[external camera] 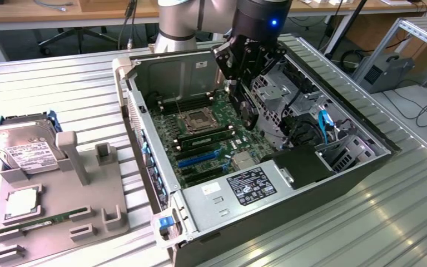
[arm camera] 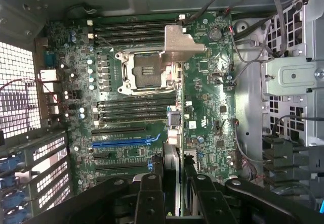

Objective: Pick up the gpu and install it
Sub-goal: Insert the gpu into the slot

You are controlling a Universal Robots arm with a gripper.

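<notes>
exterior view: open computer case point(external camera: 221, 194) on worktop point(external camera: 50, 94), hard drive point(external camera: 20, 147) well apart at the exterior view's left; hand point(external camera: 243, 78) holds dark gpu point(external camera: 244, 111) on its edge above green board point(external camera: 198, 142) | wrist view: blue slot point(arm camera: 124, 143) close by; gpu point(arm camera: 172, 155) looks thin, pinched between fingers point(arm camera: 151, 196)

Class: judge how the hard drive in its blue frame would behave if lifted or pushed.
The hard drive looks like a rigid metal slab, so probably stiff and heavy for its size. Flat-sided, it shouldn't roll; its smooth top may be slippery.
</notes>
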